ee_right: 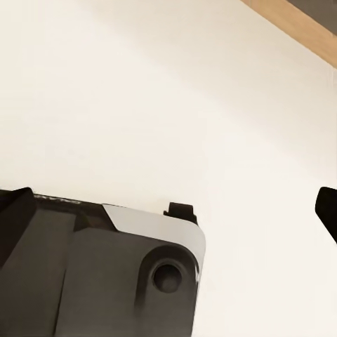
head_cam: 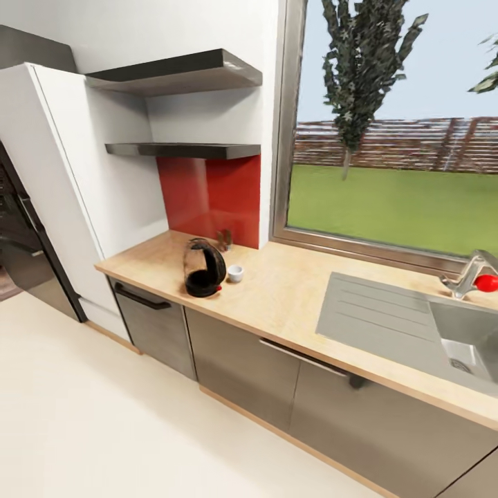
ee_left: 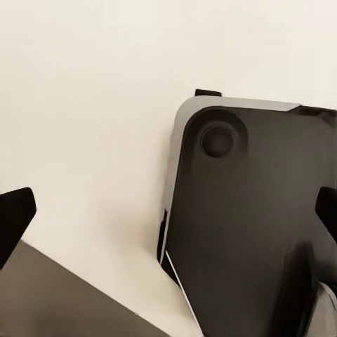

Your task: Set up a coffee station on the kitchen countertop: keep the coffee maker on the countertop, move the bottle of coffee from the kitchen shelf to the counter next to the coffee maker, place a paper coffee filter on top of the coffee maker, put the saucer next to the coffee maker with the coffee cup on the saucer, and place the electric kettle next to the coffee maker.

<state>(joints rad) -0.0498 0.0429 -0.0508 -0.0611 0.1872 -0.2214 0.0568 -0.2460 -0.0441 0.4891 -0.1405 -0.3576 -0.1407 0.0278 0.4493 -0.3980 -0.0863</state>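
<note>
On countertop (head_cam: 290, 290): kettle (head_cam: 203, 268) w/ cup (head_cam: 235, 273) beside | both arms' fingers wide apart, empty.

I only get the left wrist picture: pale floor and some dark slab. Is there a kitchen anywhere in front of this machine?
Observer: Yes. The head view shows a kitchen countertop over grey cabinets.
Operator: Anything standing on it?
Observer: An electric kettle, towards the end at the view's left.
Operator: All alone?
Observer: No, a coffee cup sits close beside it, on the sink's side.
</note>
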